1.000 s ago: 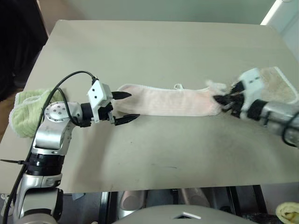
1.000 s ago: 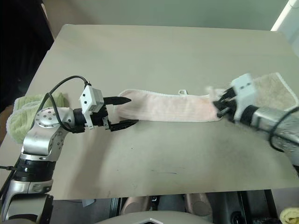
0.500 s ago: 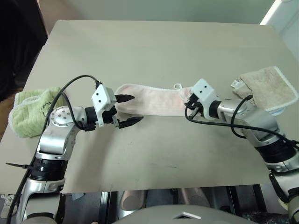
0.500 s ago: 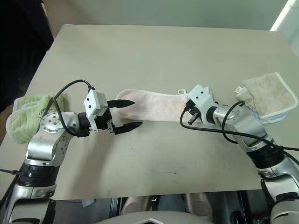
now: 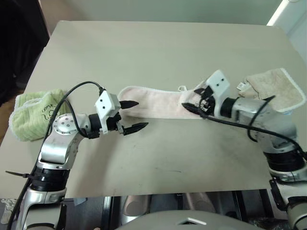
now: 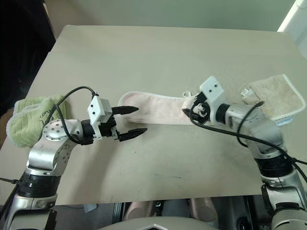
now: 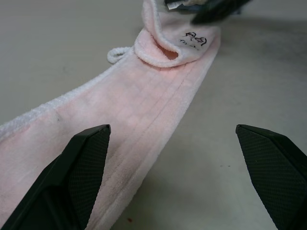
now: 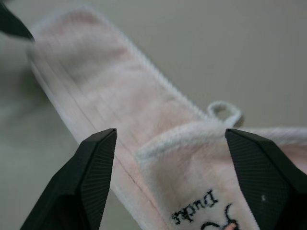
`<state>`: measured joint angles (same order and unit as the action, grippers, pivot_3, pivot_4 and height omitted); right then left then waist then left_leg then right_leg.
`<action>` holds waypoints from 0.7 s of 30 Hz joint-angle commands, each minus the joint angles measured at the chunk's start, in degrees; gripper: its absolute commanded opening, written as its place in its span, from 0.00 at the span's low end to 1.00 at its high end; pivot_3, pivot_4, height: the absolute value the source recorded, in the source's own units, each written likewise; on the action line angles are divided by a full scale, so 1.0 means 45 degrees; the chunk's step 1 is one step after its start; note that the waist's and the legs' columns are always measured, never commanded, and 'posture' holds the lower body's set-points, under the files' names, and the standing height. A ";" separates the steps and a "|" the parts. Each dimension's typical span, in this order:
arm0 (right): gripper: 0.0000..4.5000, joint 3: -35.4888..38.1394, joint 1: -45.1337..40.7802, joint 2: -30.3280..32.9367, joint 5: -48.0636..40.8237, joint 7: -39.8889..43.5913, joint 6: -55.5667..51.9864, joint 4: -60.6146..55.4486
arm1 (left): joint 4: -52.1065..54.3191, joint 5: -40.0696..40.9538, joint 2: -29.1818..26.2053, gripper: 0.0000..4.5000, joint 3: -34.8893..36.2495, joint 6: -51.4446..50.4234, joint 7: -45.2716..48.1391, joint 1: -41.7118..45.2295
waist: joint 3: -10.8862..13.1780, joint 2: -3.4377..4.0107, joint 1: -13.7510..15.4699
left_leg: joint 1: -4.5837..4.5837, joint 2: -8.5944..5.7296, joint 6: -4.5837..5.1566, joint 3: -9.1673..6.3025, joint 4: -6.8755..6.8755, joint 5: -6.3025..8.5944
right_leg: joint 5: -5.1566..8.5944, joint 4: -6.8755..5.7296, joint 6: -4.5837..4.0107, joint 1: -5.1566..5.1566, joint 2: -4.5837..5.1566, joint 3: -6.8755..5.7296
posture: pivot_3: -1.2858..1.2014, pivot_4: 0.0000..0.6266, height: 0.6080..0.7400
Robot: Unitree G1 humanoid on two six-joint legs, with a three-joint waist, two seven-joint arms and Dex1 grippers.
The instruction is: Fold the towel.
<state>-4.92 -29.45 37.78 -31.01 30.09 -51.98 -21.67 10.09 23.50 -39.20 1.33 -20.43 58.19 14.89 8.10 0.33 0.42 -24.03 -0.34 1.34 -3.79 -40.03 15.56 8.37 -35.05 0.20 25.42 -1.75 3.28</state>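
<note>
The pale pink towel [image 5: 153,103] lies as a long strip across the middle of the table [image 5: 158,48], with its white loop [image 5: 182,88] on the far edge. Its right end is doubled back over the strip, and a small dark embroidered mark [image 7: 192,38] faces up on that flap. My right gripper [image 5: 197,99] hovers open just over the flap, and both fingers [image 8: 91,177] are over the cloth. At the strip's left end, my left gripper [image 5: 138,115] is open, one finger over the cloth and the other over bare table.
A light green towel [image 5: 33,112] is bunched at the table's left edge. A beige towel [image 5: 276,91] with a white edge lies at the right edge, behind my right arm. Bare table stretches beyond and in front of the pink strip.
My right gripper carried the towel's right end leftward over the strip, then opened and let it drop as a flap. The left gripper stayed open in about the same place.
</note>
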 commanded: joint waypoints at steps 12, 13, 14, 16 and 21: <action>0.00 0.0481 -0.0192 -0.0648 0.2017 -0.0019 0.2069 0.3132 | 0.0793 0.0586 0.0693 1.00 0.0043 -0.0741 -0.0711 -0.0422 | 0.0003 0.0004 -0.0103 | 0.0013 0.0000 0.0015 0.0000 0.0016 -0.0068 | -0.0069 -0.0020 -0.0028 0.0007 -0.0001 0.0011 | 0.52 0.24 1.00; 0.00 0.0053 -0.0318 -0.0975 0.2392 0.0082 0.2599 0.3731 | 0.0913 0.0602 0.0874 1.00 0.0096 -0.0973 -0.1103 -0.0506 | 0.0003 0.0006 -0.0116 | 0.0014 0.0000 0.0014 -0.0001 0.0017 -0.0077 | -0.0083 -0.0020 -0.0023 0.0009 -0.0004 0.0011 | 0.52 0.24 1.00; 0.00 -0.0256 -0.0405 -0.1203 0.2683 0.0152 0.2998 0.4175 | 0.0975 0.0612 0.0993 1.00 0.0140 -0.1123 -0.1370 -0.0563 | 0.0003 0.0006 -0.0142 | 0.0016 0.0001 0.0017 -0.0001 0.0025 -0.0089 | -0.0092 -0.0019 -0.0020 0.0009 -0.0004 0.0010 | 0.52 0.24 1.00; 0.00 -0.0675 -0.0541 -0.1688 0.3147 0.0242 0.3548 0.5146 | 0.1239 0.0693 0.1238 1.00 0.0277 -0.1373 -0.1848 -0.0760 | 0.0003 0.0006 -0.0144 | 0.0021 0.0001 0.0021 -0.0002 0.0029 -0.0105 | -0.0100 -0.0016 -0.0030 0.0006 -0.0004 0.0010 | 0.52 0.24 1.00; 0.00 -0.1481 -0.0363 -0.2113 0.4359 0.0351 0.4450 0.7067 | 0.2534 0.1496 0.2198 1.00 0.0989 -0.2855 -0.3868 -0.1655 | 0.0005 0.0011 -0.0077 | 0.0015 0.0001 0.0020 -0.0003 0.0026 -0.0115 | -0.0095 0.0013 -0.0041 -0.0007 -0.0003 0.0005 | 0.52 0.24 1.00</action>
<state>-10.84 -31.25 27.99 -13.76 31.27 -33.02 8.36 17.74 28.15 -29.94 4.12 -31.38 43.62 7.64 8.12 0.38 0.08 -23.95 -0.35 1.44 -3.79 -39.92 15.04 8.00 -34.97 -0.03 25.35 -1.74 3.33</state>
